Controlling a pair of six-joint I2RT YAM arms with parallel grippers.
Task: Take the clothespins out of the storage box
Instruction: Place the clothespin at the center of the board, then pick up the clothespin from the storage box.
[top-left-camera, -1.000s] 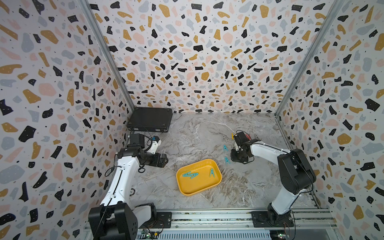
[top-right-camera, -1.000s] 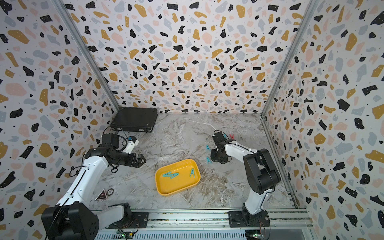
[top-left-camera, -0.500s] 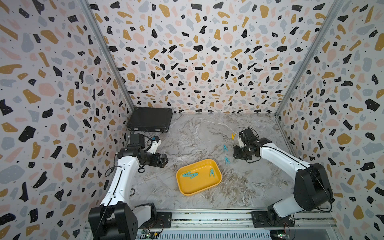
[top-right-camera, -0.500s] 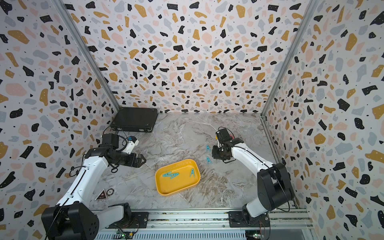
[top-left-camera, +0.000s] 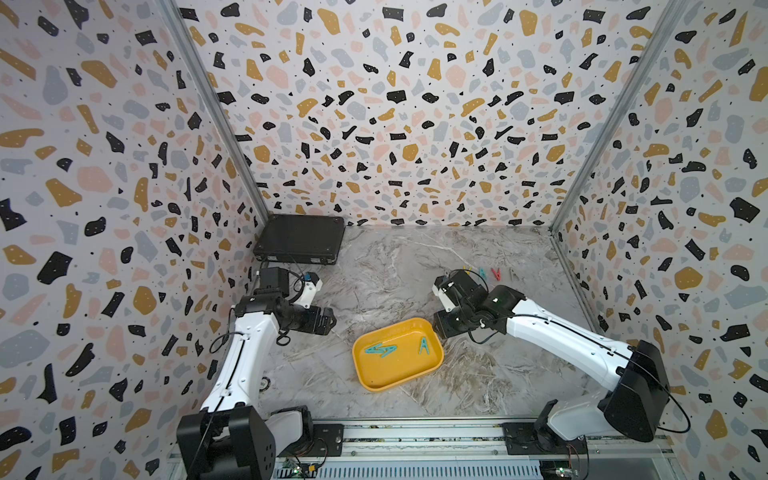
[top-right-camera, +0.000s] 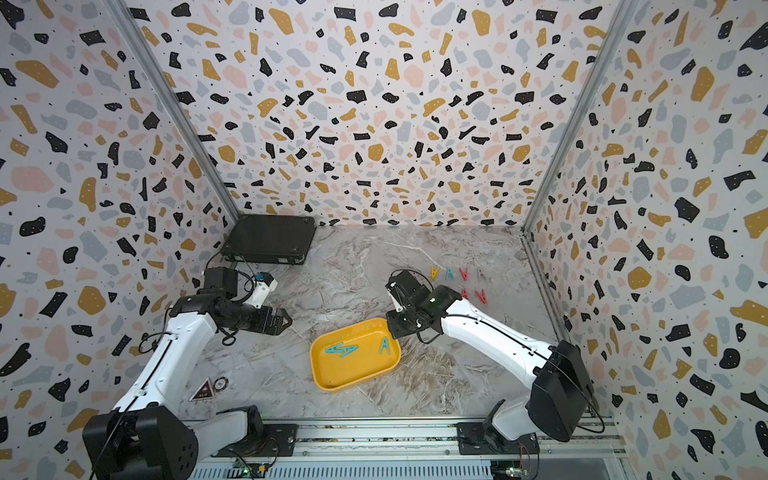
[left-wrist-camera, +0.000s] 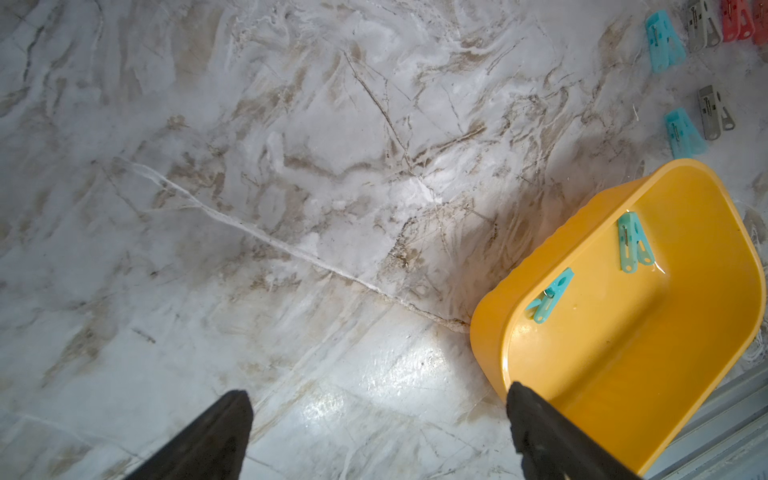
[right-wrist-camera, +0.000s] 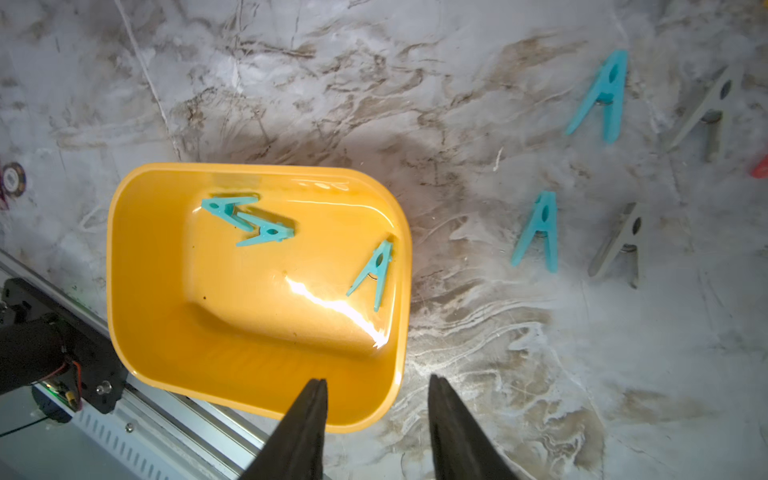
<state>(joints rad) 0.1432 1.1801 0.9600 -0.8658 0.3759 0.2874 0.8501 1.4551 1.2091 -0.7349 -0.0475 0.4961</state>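
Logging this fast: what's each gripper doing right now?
Left gripper: open, holding nothing.
Right gripper: open, holding nothing.

Both top views look down from high at the cell's front toward the back wall (top-left-camera: 395, 124), taking in the whole table (top-left-camera: 395, 266) from afar. Each wrist camera hangs close over the table and looks steeply down past its own fingers, the left gripper (left-wrist-camera: 377, 388) and the right gripper (right-wrist-camera: 377, 386). Both wrist views share the storage box (left-wrist-camera: 623, 353) and the clothespins (right-wrist-camera: 536, 232) beside it.
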